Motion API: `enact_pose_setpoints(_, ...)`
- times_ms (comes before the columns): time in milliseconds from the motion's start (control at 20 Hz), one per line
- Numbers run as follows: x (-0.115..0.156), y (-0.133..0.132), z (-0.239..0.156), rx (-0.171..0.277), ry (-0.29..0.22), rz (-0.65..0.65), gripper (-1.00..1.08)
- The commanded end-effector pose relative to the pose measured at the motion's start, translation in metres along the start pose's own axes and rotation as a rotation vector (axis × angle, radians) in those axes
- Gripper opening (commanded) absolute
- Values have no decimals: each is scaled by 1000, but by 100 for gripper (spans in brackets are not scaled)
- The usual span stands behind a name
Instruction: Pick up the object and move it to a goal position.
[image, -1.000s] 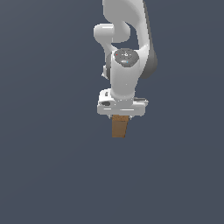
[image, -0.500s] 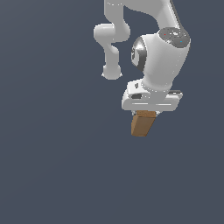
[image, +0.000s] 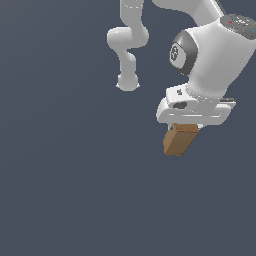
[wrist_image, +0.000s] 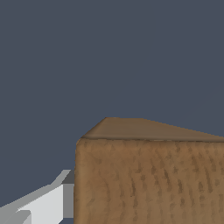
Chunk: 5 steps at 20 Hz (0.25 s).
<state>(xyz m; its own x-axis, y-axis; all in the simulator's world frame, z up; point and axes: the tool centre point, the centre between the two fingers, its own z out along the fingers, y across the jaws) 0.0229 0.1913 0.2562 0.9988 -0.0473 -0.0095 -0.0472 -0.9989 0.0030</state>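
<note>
The white Panda arm (image: 131, 35) descends from the upper edge of the exterior view, with its elbow joint toward the exterior view's left of the wrist housing (image: 212, 52). The wrist is tilted. The gripper (image: 184, 126) sits directly below the wrist, pointing downward, clamped on the block (image: 179, 141), which hangs beneath it. In the wrist view, one white finger (wrist_image: 48, 202) lies against the block's side

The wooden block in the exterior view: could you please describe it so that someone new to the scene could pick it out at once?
Find the white robot arm at the exterior view's upper right and follow it down to its gripper. The small brown block hangs tilted from that gripper, clamped at its upper end. It is the only wood-coloured thing against the plain dark grey background.
</note>
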Motion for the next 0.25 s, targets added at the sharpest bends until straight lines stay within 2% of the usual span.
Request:
enact_pose_setpoints(0, 3, -5, -9, 3, 9, 2, -100)
enact_pose_setpoints(200, 4, -8, -10, 3, 9, 1, -100)
